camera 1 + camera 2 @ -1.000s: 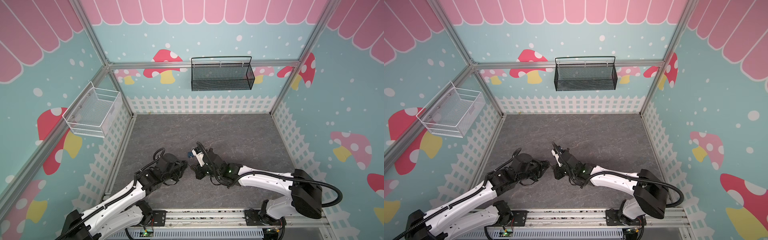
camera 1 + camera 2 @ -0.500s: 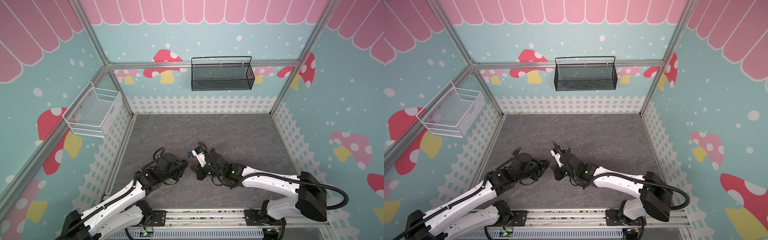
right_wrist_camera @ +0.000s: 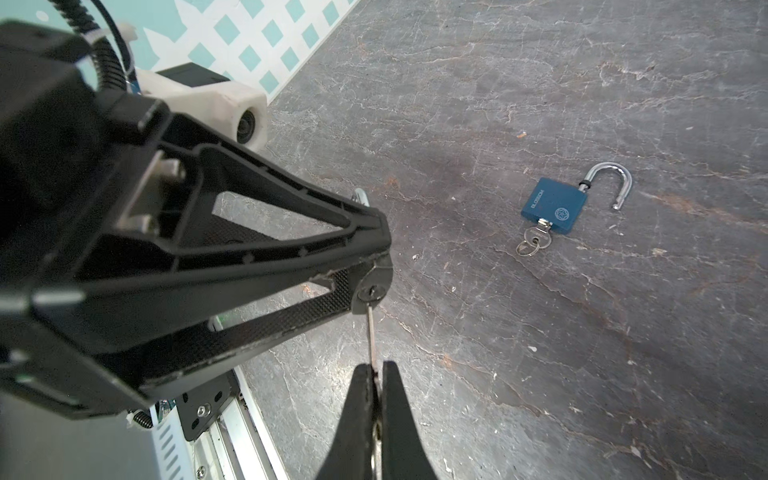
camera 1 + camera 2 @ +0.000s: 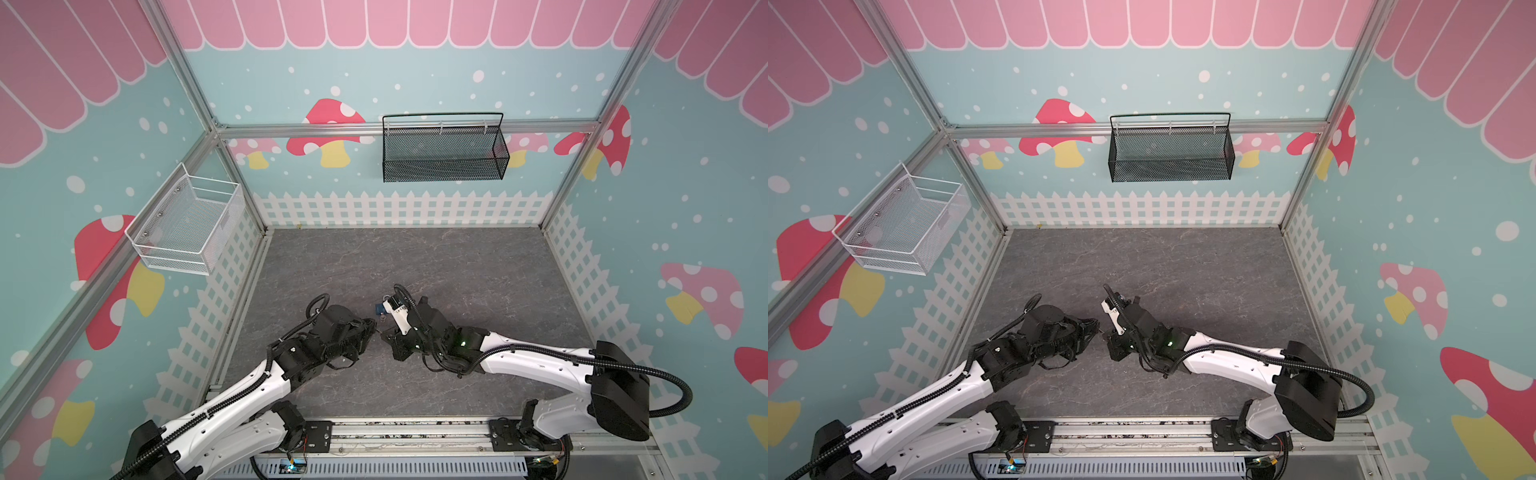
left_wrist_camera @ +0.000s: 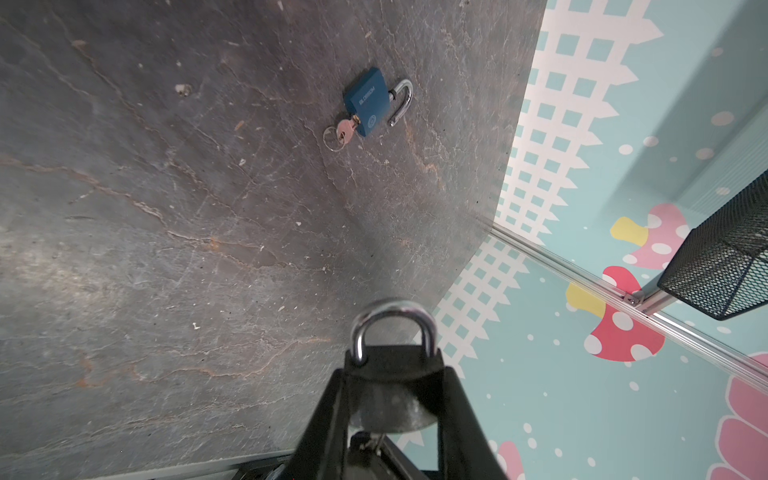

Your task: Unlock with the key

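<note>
Right jaws: closed tight on the bow of the key [image 3: 370, 332]. The thin steel blade shows edge-on and points away from the jaws.

Left jaws: clamped on the padlock [image 5: 390, 411], one finger on either narrow side. Its shackle [image 5: 392, 306] sticks out past the fingertips, with both legs seated, so it is locked.

Step in hand: key insertion. The blade tip meets the underside of the padlock at the rim of the keyway [image 3: 371, 292]. I cannot tell if it has entered, or how deep.

Next move, as I judge it:
- Line the blade up with the slot.
- Push straight in until it seats.
- Twist the right wrist while the left jaws hold against the turn.
- Risk: with the blade this thin, any tilt would make it skate off the cylinder face.

Materials:
- Padlock body is dull grey metal with a rounded outline. The shackle is bright chrome.
- Jaw fingers are black ribbed plastic with cross-hatched pads.

Further out, a blue padlock [image 3: 555, 205] lies flat on the desk [image 3: 540, 353], well apart from both arms.
- It has a matte, squarish body with a printed logo.
- Its chrome shackle is swung open.
- A second key [image 3: 537, 240] on a split ring sits in its base.
- It also shows in a top view [image 4: 379, 308].

The desk is dark grey and stone-patterned, with rust-coloured veins and scuffs.
</note>
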Robot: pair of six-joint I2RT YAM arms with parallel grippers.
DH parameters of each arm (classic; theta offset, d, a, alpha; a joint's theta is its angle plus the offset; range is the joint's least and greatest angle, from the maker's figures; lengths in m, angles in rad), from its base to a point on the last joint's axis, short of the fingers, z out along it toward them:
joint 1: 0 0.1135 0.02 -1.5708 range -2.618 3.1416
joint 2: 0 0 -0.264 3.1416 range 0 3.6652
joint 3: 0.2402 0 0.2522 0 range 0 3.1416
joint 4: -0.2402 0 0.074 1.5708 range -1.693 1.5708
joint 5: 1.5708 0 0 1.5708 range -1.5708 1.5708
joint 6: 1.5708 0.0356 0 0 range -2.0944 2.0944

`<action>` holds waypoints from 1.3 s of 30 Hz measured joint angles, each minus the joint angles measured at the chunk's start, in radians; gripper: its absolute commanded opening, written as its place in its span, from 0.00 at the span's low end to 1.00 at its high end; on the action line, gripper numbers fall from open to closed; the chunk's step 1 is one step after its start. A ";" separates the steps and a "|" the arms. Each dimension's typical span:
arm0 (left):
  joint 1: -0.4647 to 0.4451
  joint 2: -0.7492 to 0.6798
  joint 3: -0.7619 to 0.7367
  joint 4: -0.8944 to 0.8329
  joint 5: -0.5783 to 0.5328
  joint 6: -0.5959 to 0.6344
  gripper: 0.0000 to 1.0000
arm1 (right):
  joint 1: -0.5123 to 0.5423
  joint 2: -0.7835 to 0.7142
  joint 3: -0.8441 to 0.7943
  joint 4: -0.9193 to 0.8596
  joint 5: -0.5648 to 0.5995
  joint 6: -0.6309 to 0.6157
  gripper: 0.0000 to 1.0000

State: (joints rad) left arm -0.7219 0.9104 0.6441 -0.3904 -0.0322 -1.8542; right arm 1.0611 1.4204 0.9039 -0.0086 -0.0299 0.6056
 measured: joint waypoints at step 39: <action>-0.045 0.064 0.105 -0.079 -0.065 0.080 0.00 | -0.038 0.041 0.109 -0.088 -0.043 0.009 0.00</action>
State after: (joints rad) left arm -0.7666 0.9745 0.7490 -0.4698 -0.0975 -1.7737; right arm 1.0233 1.4612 1.0130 -0.0963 -0.0731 0.6147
